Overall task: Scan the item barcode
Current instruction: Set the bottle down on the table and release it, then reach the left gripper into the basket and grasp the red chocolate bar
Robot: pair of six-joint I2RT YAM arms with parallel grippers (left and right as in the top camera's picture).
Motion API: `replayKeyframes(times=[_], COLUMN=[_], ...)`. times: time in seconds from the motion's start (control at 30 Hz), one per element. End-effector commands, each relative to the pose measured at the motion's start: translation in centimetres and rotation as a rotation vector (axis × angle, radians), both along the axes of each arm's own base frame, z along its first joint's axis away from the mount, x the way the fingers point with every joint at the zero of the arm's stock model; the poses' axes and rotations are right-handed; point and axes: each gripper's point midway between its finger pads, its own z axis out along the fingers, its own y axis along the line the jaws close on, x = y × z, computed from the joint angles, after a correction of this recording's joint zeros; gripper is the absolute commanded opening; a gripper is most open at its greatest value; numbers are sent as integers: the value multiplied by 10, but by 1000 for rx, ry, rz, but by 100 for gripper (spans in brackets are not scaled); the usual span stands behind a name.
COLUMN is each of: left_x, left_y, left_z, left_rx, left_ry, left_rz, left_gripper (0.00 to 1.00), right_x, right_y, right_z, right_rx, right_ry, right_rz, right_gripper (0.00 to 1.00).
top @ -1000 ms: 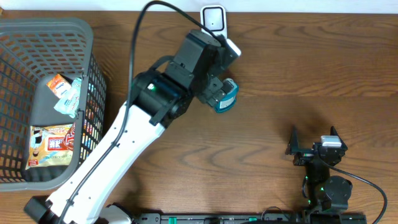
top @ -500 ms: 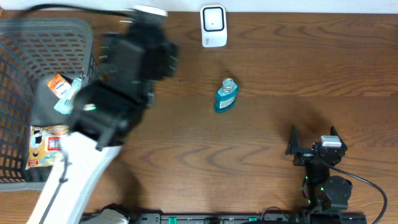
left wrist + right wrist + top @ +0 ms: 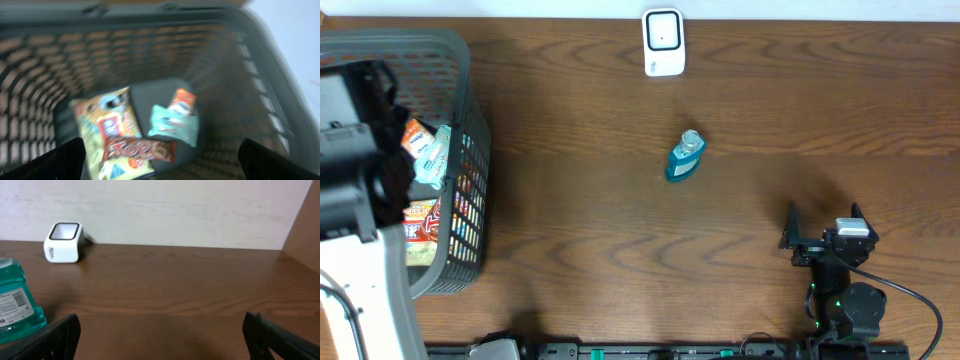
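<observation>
Hovering open above the basket [image 3: 420, 42], the left gripper [image 3: 162, 155] is facing snack packets [image 3: 117, 132] directly beneath — right gripper [image 3: 160, 325] idling open, well apart.

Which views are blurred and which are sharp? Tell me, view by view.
Left wrist: blurred throughout, the basket mesh and snack packs smeared. Overhead: sharp at the centre, blue bottle crisp. Right wrist: sharp and evenly lit, white scanner clear, no glare.
</observation>
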Motion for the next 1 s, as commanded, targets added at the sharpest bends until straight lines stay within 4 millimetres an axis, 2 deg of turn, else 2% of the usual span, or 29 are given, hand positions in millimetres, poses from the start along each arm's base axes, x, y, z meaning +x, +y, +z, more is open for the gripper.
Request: replayKeyframes(times=[0.0, 0.23, 0.43, 0.57, 0.73, 0.87, 0.97], left_x=[-2, -10, -14, -14, -24, -17, -15], left_y=[12, 19, 23, 17, 22, 17, 12], left_z=[-32, -103, -152, -180, -210, -230, -242], left_rx=[-179, -381, -481, -567, -602, -620, -636], left_ry=[-4, 265, 374, 385, 413, 413, 411], left_rz=[161, 198, 198, 135, 115, -15, -51], left_gripper=[98, 98, 98, 98, 98, 98, 98], right_x=[0, 0, 0, 0, 0, 0, 0], right_y=[2, 2, 2, 2, 2, 2, 2], right_z=[0, 0, 0, 0, 0, 0, 0], right_rx=[-8, -8, -8, -8, -8, -8, -8], right_ry=[1, 1, 0, 1, 1, 1, 1], right_rz=[9, 9, 9, 9, 9, 9, 9], right_gripper=[99, 99, 99, 99, 99, 99, 99])
